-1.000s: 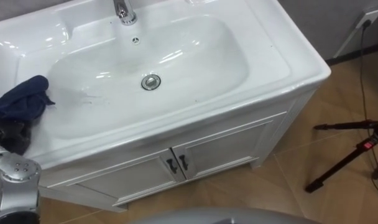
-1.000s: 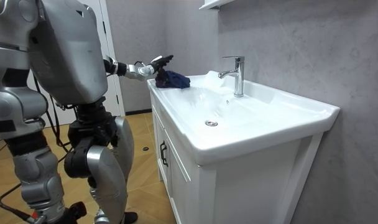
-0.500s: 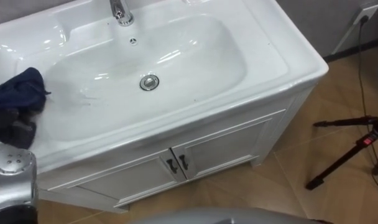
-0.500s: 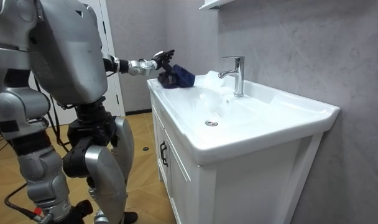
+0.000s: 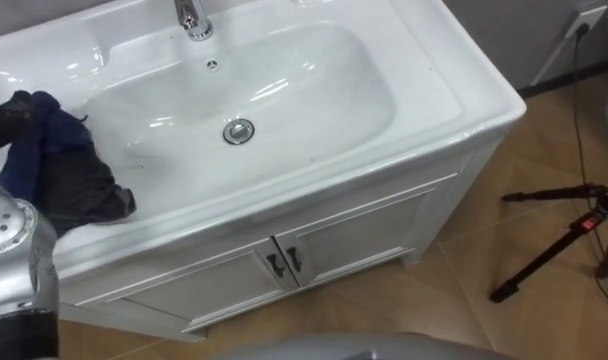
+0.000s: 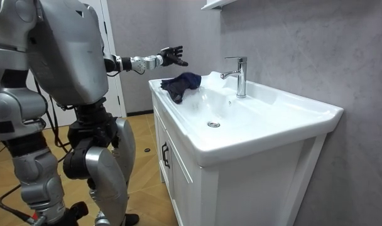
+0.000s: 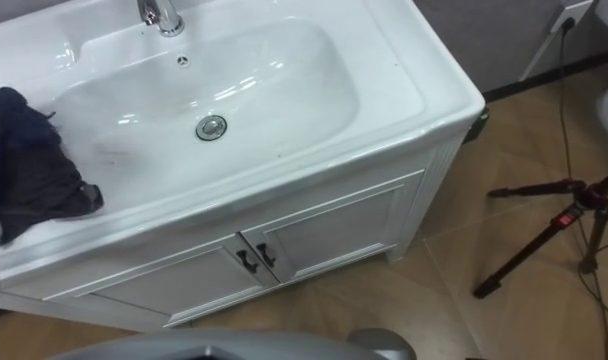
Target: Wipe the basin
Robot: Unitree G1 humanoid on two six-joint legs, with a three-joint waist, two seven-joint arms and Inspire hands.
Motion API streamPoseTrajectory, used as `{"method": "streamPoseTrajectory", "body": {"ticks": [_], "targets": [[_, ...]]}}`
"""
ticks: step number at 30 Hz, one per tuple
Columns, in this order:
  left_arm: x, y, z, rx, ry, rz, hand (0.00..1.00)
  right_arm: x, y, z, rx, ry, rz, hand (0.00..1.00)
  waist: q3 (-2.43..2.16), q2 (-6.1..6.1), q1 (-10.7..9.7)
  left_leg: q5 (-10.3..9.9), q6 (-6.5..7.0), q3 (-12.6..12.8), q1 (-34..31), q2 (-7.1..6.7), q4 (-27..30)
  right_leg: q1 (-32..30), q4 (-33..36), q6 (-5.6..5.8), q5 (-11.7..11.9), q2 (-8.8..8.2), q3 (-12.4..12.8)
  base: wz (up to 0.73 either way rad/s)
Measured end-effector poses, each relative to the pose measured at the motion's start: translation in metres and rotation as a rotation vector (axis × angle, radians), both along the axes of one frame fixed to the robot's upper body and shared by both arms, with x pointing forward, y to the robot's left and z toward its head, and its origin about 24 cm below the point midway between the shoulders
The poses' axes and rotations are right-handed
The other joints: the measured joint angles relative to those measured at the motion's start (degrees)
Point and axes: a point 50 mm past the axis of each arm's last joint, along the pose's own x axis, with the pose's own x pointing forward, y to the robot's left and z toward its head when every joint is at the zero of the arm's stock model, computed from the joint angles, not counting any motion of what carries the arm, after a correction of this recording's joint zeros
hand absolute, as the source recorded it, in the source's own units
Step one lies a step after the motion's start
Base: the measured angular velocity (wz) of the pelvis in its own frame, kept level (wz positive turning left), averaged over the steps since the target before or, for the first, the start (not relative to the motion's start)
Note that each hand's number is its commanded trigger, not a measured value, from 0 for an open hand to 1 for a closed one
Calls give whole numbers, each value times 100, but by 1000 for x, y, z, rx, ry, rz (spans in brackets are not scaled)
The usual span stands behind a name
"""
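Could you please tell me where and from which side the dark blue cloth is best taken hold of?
Probably the bunched middle of the dark blue cloth, taken from above. It lies crumpled on the left end of the basin's rim, its edges flat on the porcelain, so the hump gives most to close on. The left hand hangs open above it.

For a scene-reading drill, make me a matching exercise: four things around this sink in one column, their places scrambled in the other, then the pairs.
1. cloth
2. drain
3. faucet
4. tripod

A. on the floor
B. at the back rim of the basin
C. at the bottom of the basin
D. heaped on the left edge of the basin

Pairs: 1-D, 2-C, 3-B, 4-A.
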Motion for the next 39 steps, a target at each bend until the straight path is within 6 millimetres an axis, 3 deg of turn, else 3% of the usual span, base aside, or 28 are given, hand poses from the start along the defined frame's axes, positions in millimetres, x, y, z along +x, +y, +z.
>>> {"method": "streamPoseTrajectory", "body": {"ticks": [12, 20, 23, 27, 34, 39], "targets": [[2, 0, 1, -2, -2, -30, 0, -4, 0, 0, -1, 8, -3, 0, -25, -18, 19, 0, 0, 9, 10, -1, 1, -1, -3, 0, -1, 3, 36, -1], [-6, 12, 9, 11, -43, 64, 0, -6, 0, 0, -1, 9, -4, 0, -27, -24, 26, 0, 0, 18, 27, -1, 1, 2, 4, -1, 1, 10, 57, -1], [-10, 16, 21, 39, -107, 117, 0, -5, 0, 0, -2, 8, 1, 0, -23, -43, 73, 0, 0, 27, 25, 1, 0, -8, 18, -1, 0, 15, 70, -1], [-20, 26, 34, 70, -197, 228, 0, -9, 0, 0, -3, 15, 13, 0, -4, -98, 272, 0, 0, 24, 66, 1, 0, -1, 28, -4, 1, 28, 129, -10], [-52, 50, 43, 89, -275, 486, 0, -25, -1, 2, -27, 33, 12, 0, -46, -111, 767, 0, 0, -28, 57, -2, -7, 6, 0, -8, 3, 22, 66, 0], [-85, 64, 34, 55, -298, 665, 0, -21, -3, 3, -64, 10, 41, 0, -71, -91, 1001, 0, 0, -88, 20, -21, -4, 9, -17, 3, 3, -16, -30, 11]]}}
